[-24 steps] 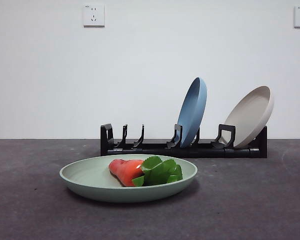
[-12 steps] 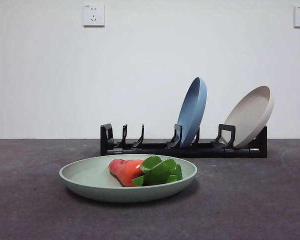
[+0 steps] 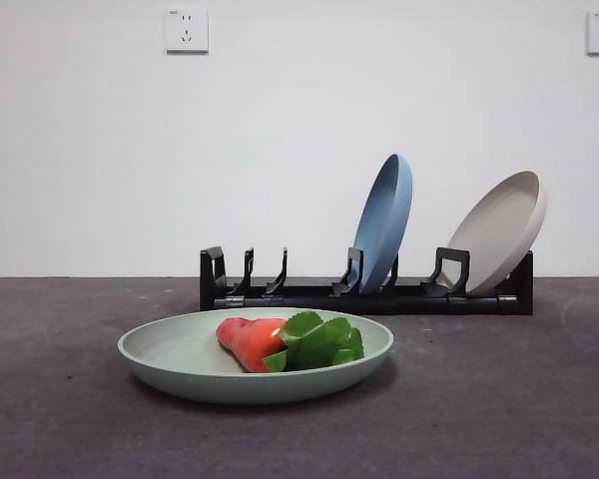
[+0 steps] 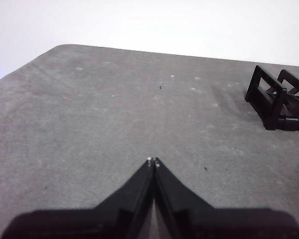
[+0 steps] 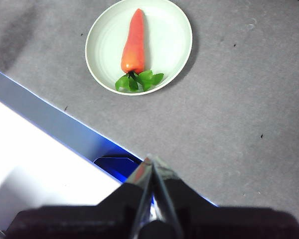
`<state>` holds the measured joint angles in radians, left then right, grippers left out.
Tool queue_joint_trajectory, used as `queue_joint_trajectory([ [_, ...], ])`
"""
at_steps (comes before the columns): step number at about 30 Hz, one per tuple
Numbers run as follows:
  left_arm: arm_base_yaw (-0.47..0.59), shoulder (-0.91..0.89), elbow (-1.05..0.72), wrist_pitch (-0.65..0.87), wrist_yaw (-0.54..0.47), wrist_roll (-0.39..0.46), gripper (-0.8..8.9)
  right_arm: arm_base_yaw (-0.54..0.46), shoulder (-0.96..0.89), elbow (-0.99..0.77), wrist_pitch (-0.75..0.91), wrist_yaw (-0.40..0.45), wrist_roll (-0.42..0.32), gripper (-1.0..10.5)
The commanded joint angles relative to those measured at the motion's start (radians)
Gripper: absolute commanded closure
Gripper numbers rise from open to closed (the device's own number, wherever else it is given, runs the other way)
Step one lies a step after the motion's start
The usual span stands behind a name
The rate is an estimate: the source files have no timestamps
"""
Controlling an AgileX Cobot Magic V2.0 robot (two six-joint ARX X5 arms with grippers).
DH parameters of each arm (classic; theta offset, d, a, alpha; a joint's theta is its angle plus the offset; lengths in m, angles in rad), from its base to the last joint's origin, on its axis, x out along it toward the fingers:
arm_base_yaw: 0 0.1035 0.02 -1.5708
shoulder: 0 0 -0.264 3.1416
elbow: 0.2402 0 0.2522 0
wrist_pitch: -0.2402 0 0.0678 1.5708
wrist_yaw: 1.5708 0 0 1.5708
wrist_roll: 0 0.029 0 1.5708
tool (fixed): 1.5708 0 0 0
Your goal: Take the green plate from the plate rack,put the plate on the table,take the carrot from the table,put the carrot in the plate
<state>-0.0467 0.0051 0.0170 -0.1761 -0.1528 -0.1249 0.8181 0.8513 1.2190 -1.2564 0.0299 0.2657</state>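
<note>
The green plate [image 3: 255,359] lies flat on the dark grey table [image 3: 499,399], in front of the black plate rack [image 3: 369,289]. Inside the plate lies the orange-red carrot [image 3: 252,341] with its green leaves pointing right. From above, the right wrist view shows the green plate [image 5: 164,45] with the carrot [image 5: 133,42] in it, well away from my right gripper [image 5: 151,160], which is shut and empty. My left gripper [image 4: 152,161] is shut over bare table [image 4: 89,114], holding nothing, with the end of the plate rack [image 4: 281,97] off to one side.
A blue plate [image 3: 384,222] and a beige plate [image 3: 499,232] stand tilted in the rack's middle and right slots. The rack's left slot holds nothing. A white wall stands behind the table. A blue-and-white edge [image 5: 50,149] runs close to my right gripper.
</note>
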Motion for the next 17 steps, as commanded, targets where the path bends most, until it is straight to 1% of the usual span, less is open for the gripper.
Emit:
queue_joint_trajectory([
  [1, 0.003, -0.003, -0.013, 0.003, 0.000, -0.006, 8.17, 0.001, -0.002, 0.000, 0.005, 0.003, 0.006, 9.5],
  [7, 0.003, -0.003, -0.013, 0.003, 0.000, -0.006, 8.17, 0.001, -0.002, 0.000, 0.005, 0.003, 0.006, 9.5],
  [8, 0.003, -0.003, -0.013, 0.003, 0.000, -0.006, 8.17, -0.005, -0.005, -0.001, 0.014, 0.023, -0.038, 9.5],
  [9, 0.003, -0.003, -0.013, 0.003, 0.000, -0.006, 8.17, -0.022, -0.015, -0.001, 0.023, 0.060, -0.083, 9.5],
  [11, 0.003, -0.003, -0.013, 0.003, 0.000, -0.006, 8.17, -0.072, -0.043, -0.007, 0.084, 0.132, -0.140, 9.5],
  [12, 0.003, -0.003, -0.013, 0.003, 0.000, -0.006, 8.17, -0.101, -0.057, -0.016, 0.131, 0.142, -0.164, 9.5],
  [13, 0.003, -0.003, -0.013, 0.003, 0.000, -0.006, 8.17, -0.143, -0.079, -0.033, 0.194, 0.129, -0.191, 9.5],
  [15, 0.003, -0.003, -0.013, 0.003, 0.000, -0.006, 8.17, -0.237, -0.126, -0.080, 0.314, 0.068, -0.225, 9.5],
  [16, 0.003, -0.003, -0.013, 0.003, 0.002, -0.006, 8.17, -0.303, -0.158, -0.119, 0.381, 0.024, -0.240, 9.5],
  [17, 0.003, -0.003, -0.013, 0.003, 0.001, -0.006, 8.17, -0.356, -0.184, -0.154, 0.429, -0.002, -0.248, 9.5],
])
